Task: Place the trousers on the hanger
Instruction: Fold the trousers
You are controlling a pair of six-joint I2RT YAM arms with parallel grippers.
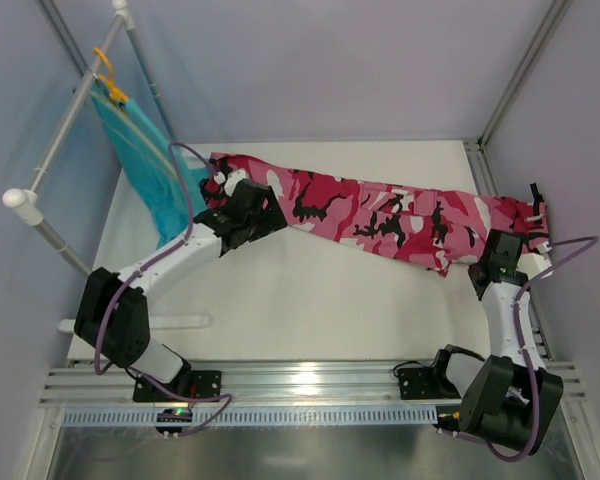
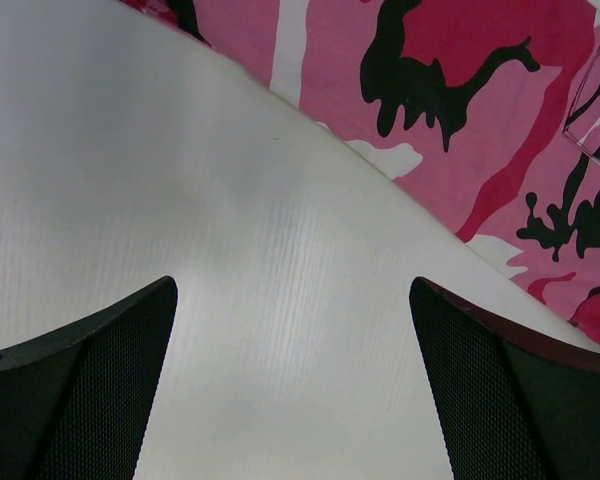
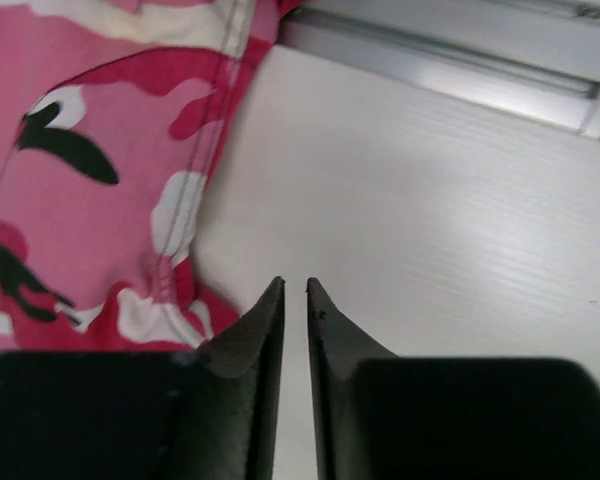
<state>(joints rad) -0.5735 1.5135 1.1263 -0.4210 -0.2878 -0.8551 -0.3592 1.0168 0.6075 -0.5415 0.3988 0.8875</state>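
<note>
The trousers lie stretched across the table. The left gripper gapes wide, cloth just beyond its tips. The right gripper is pinched together on nothing, cloth just beside it.

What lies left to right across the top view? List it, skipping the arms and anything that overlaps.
white tube rack → teal garment → trousers
</note>
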